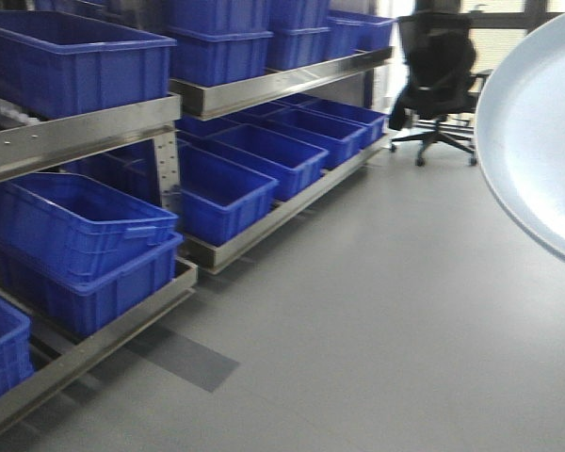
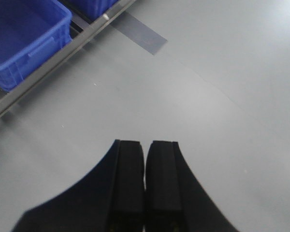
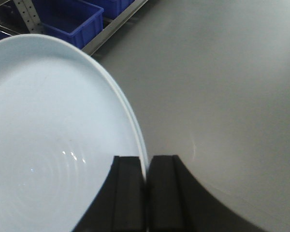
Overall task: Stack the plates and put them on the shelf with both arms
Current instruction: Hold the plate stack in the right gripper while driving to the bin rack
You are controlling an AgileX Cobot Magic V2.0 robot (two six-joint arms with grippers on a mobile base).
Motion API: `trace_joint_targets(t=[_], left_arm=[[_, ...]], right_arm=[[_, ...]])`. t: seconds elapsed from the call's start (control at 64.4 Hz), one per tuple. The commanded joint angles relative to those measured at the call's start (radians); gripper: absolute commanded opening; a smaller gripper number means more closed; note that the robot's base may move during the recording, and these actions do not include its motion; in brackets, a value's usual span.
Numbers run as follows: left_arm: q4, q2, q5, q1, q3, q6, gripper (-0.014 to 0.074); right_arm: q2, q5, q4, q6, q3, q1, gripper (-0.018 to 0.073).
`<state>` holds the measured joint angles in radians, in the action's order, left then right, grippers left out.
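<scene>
At right of the front view, a pale plate (image 1: 537,132) is showing as a big curved edge, held up w/ grey floor (image 1: 377,320) behind it. Right wrist view: right end effector (image 3: 146,188) is clamping the plate (image 3: 53,140) by its rim, black fingers (image 3: 128,193) on either side of the edge; a thin double line at the rim, can't tell if it's two plates. Left end effector (image 2: 145,183) is sitting closed, fingers together, holding nothing, above the floor. Blue bins (image 1: 75,235) are filling the metal shelves (image 1: 85,132) at left. An office chair (image 1: 438,75) is standing at back.
</scene>
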<state>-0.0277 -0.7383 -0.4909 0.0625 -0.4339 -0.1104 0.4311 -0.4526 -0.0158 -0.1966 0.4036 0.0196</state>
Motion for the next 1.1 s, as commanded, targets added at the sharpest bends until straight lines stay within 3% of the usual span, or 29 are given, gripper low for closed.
trace_joint_targets(t=[0.0,1.087], left_arm=[[-0.003,-0.001,0.066,0.0,-0.028,-0.006,0.0085],[-0.003,-0.001,0.066,0.0,-0.028,-0.006,0.0085]], right_arm=[[0.0,0.099,0.002,0.002,0.029,0.004,0.0028],[0.0,0.099,0.002,0.002,0.029,0.004,0.0028]])
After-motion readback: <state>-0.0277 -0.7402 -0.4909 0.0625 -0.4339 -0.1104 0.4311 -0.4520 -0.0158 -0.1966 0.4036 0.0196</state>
